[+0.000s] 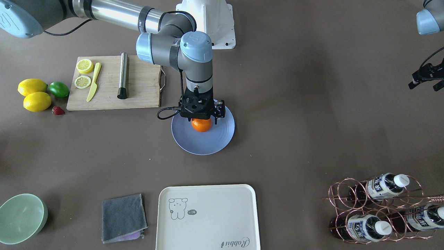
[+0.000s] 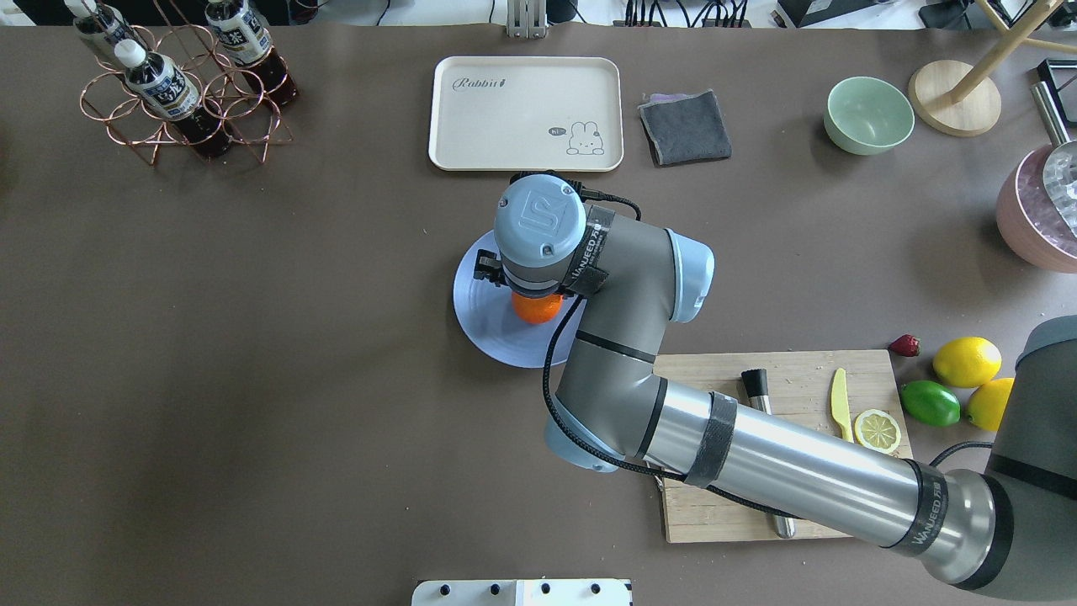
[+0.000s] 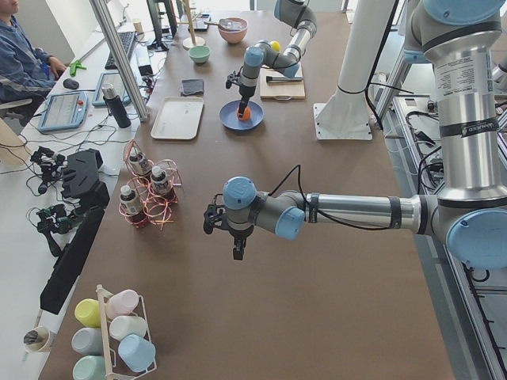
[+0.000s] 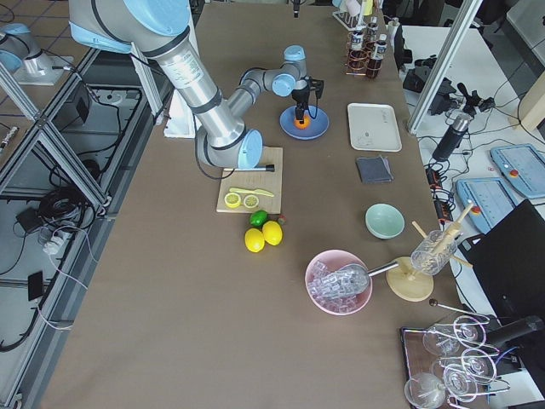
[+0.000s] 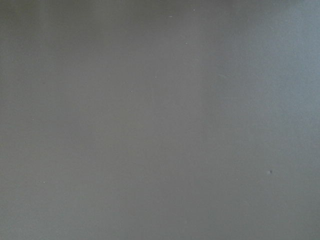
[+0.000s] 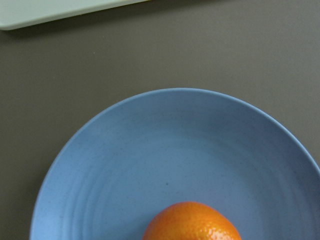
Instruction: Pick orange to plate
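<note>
The orange (image 1: 201, 125) sits low over the middle of the pale blue plate (image 1: 215, 142). My right gripper (image 1: 202, 119) comes straight down on it, open at the orange, with the fingers mostly hidden by the wrist. The right wrist view shows the top of the orange (image 6: 192, 222) over the plate (image 6: 150, 150). The same orange (image 2: 537, 308) peeks out under the wrist on the plate (image 2: 488, 324) in the overhead view. My left gripper (image 1: 426, 83) hangs open over bare table far off to the side, holding nothing.
Beside the plate lies a cutting board (image 1: 142, 93) with lemon slices, a yellow knife and a metal rod. Two lemons (image 1: 33, 93), a lime (image 1: 59, 89) and a strawberry are beyond it. Cream tray (image 1: 208, 218), grey cloth (image 1: 123, 217), mint bowl (image 1: 20, 217) and bottle rack (image 1: 385, 208) line the far side.
</note>
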You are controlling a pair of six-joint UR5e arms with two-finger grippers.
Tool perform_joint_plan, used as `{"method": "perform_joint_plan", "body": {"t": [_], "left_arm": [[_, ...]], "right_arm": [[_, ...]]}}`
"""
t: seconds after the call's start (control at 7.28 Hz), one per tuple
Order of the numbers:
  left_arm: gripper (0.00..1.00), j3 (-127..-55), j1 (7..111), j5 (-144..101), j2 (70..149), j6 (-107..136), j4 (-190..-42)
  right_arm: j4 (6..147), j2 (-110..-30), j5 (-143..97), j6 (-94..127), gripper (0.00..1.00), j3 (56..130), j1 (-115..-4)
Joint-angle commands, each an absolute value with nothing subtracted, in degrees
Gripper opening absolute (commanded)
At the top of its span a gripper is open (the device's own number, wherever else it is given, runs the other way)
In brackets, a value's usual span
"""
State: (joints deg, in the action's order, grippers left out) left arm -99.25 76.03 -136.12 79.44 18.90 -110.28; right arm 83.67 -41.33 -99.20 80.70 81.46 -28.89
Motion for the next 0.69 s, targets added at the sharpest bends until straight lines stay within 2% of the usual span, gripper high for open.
{"method": "perform_joint_plan", "body": {"t": [0.0,0.14,0.55], "left_arm": [[0.98,-97.4,76.0,-136.0,79.1,18.9,-110.0],[0.98,-95.6,75.9,-135.9,79.6,18.9,-106.3],[0.98,-97.8,78.7,-136.0,80.2,10.8,-94.2]], "right_arm": [[88.3,-41.4,-107.3,75.3,1.00,85.2,-35.6],[91.9,-43.2,-110.4,69.8,1.00,88.2,-39.8],[92.7,-55.6,-118.5,52.0,1.00,96.7,-51.8]]}}
